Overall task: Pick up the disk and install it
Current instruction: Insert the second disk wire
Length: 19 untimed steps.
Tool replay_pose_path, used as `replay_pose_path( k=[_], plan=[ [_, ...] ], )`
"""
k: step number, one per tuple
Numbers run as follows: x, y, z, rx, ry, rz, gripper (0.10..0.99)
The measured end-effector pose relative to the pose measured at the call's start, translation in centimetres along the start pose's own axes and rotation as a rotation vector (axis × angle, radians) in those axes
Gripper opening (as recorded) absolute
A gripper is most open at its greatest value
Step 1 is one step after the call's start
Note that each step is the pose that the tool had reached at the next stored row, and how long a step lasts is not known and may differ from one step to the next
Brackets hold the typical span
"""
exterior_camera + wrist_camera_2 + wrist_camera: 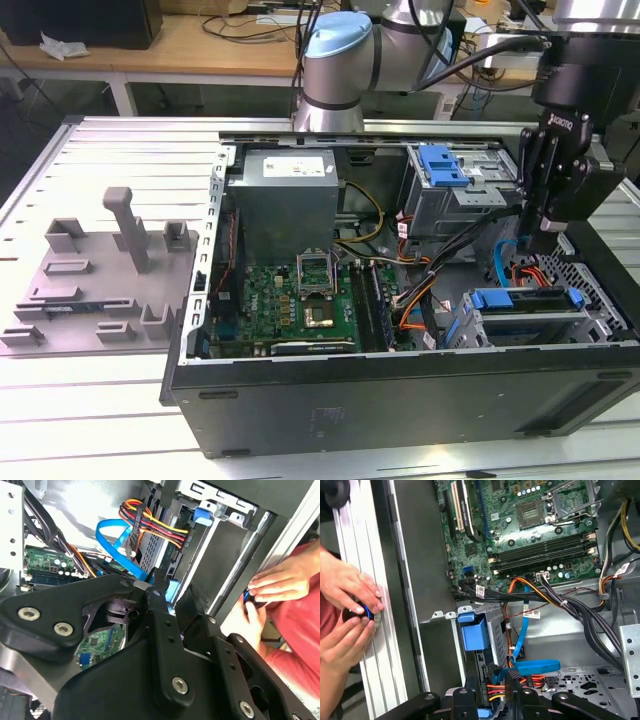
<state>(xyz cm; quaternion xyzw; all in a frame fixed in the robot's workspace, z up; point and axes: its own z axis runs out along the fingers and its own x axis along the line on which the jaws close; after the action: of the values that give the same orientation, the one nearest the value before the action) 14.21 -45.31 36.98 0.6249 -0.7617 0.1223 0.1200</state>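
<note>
The closest thing to me in the exterior view is the long black side of the open computer case (400,390). It lies on the silver tabletop (90,400).

Just behind that side, at the exterior view's right, the disk (525,300) stands on edge in its metal cage inside the case. I can see its blue frame along the top.

My hand (545,240) hangs just above the back of the disk, pointing down. It is partly open, but I cannot tell if it touches the disk. A flat blue cable (500,262) curves down right next to it.

In the first wrist view, a person's hands (347,587) are on the tabletop just outside the case. They hold a small dark round thing with a blue ring (364,612).

In the middle of the case is the green board (300,300). On the tabletop at the exterior view's left, a gray plastic stand (100,280) sits well apart from the disk.

Farther back in the case are the gray power box (285,200) and another metal cage with a blue clip (445,165) on top.

Behind the case stands the arm (335,60) with its light blue cap. Farthest away is a wooden desk (200,45) with cables on it.
</note>
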Motion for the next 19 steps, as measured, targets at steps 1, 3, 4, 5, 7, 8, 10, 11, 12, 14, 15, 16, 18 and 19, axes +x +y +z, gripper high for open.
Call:
replay_pose_path(
  k=[1,3,4,5,7,8,10,11,12,14,15,16,18,19],
  plan=[
    [-0.06,0.03,0.00,-0.001,0.0004,0.003,0.361],
    [-0.27,0.17,-0.06,0.001,0.0159,0.005,0.361],
    [-0.29,0.22,-0.06,0.003,0.0248,0.005,0.361],
    [-0.29,0.26,-0.05,0.005,0.0315,0.005,0.361],
    [-0.30,0.38,-0.02,0.007,0.0416,0.006,0.361],
    [-0.31,0.46,0.03,0.007,0.0447,0.006,0.361],
    [-0.32,0.54,0.06,0.008,0.0483,0.006,0.361],
    [-0.36,0.55,0.04,0.008,0.0499,0.006,0.361],
    [-0.43,0.57,0.03,0.008,0.0501,0.006,0.361],
    [-0.49,0.58,0.03,0.008,0.0502,0.006,0.361],
    [-0.55,0.60,0.07,0.008,0.0500,0.006,0.361],
    [-0.64,0.61,0.14,0.008,0.0504,0.006,0.361],
    [-0.72,0.63,0.16,0.008,0.0505,0.006,0.361],
    [-0.78,0.64,0.18,0.009,0.0503,0.005,0.361]
  ],
)
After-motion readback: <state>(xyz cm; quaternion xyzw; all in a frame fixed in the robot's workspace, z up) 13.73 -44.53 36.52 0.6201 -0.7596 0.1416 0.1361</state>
